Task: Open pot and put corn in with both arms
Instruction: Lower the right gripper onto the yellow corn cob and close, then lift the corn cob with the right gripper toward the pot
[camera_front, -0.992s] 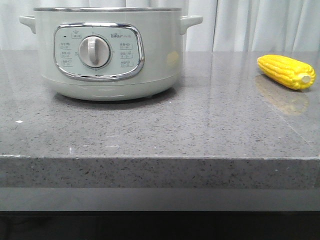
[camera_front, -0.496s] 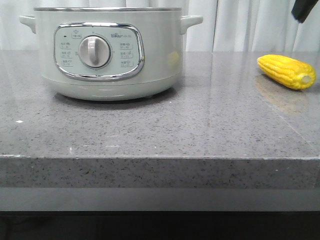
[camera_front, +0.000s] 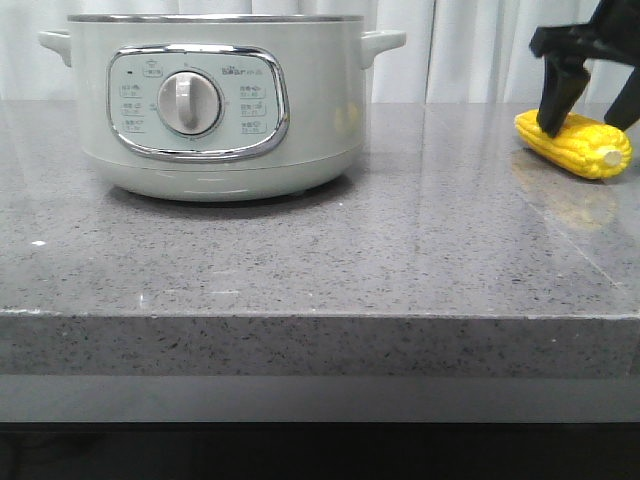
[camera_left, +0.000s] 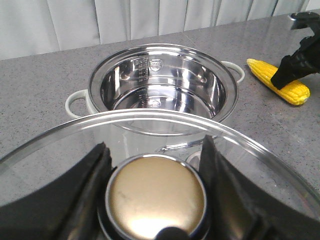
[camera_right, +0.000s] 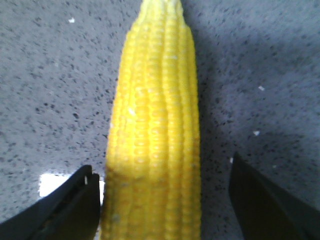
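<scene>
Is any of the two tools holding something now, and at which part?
The left tool grips the clear glass lid by its round golden knob. The right tool is open around the yellow corn cob.

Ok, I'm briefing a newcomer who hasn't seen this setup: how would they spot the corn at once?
Start at the big mint-green pot on the grey stone counter, then look far to its right. The corn lies there on its side, under the open right gripper. It is the only bright yellow thing, far smaller than the pot.
</scene>
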